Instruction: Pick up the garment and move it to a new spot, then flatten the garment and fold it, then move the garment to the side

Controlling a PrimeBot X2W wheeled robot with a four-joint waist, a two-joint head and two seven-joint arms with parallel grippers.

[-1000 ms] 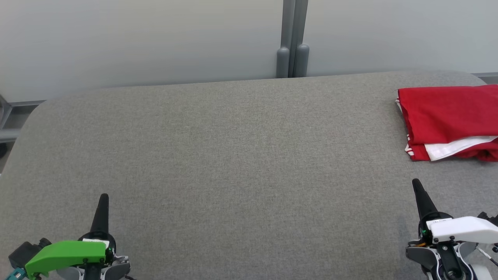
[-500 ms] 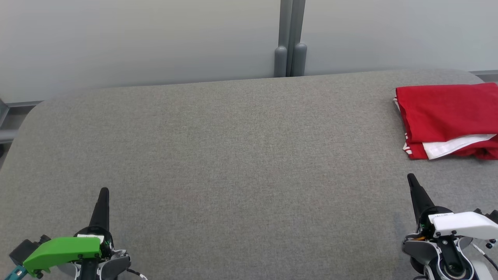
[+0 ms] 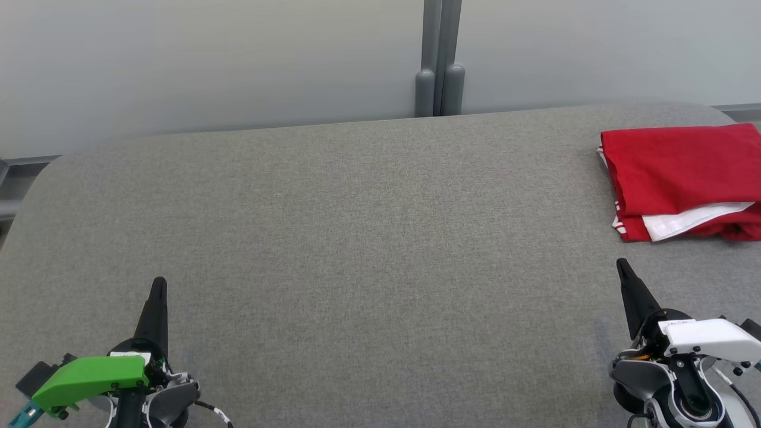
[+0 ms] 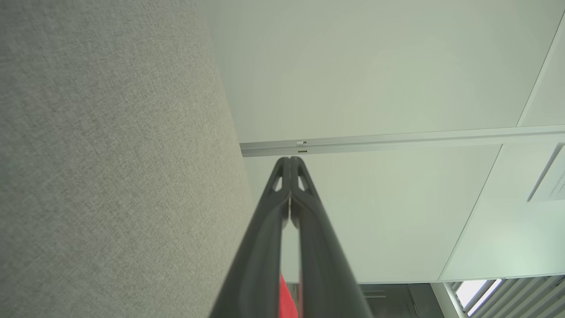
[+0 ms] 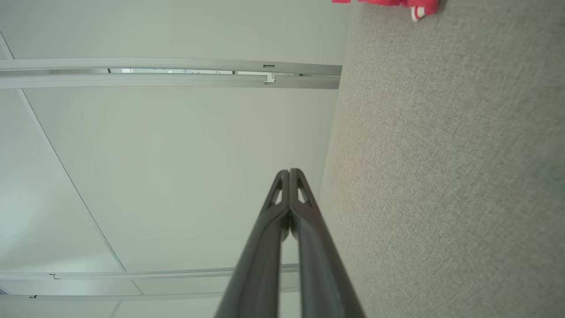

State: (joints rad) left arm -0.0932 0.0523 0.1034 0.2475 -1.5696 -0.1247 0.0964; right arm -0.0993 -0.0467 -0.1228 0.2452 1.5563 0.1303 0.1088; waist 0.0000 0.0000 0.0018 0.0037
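Note:
The garment (image 3: 678, 172) is red with white trim, folded into a flat rectangle at the far right of the grey table (image 3: 368, 238), partly cut off by the picture's right edge. A corner of the garment (image 5: 397, 3) shows at the top of the right wrist view, and a red sliver of it (image 4: 287, 300) shows low in the left wrist view. My left gripper (image 3: 158, 284) hovers at the lower left, shut and empty. My right gripper (image 3: 622, 265) is at the lower right, shut and empty, just short of the garment's near edge. Both gripper tips, left (image 4: 290, 160) and right (image 5: 289, 172), are pressed together.
A pale wall with a grey vertical post (image 3: 439, 65) stands behind the table's far edge. The table's corners are rounded.
The head camera has tilted slightly, so the whole scene sits a little higher and further left. Both grippers have crept a bit forward up the picture, staying shut.

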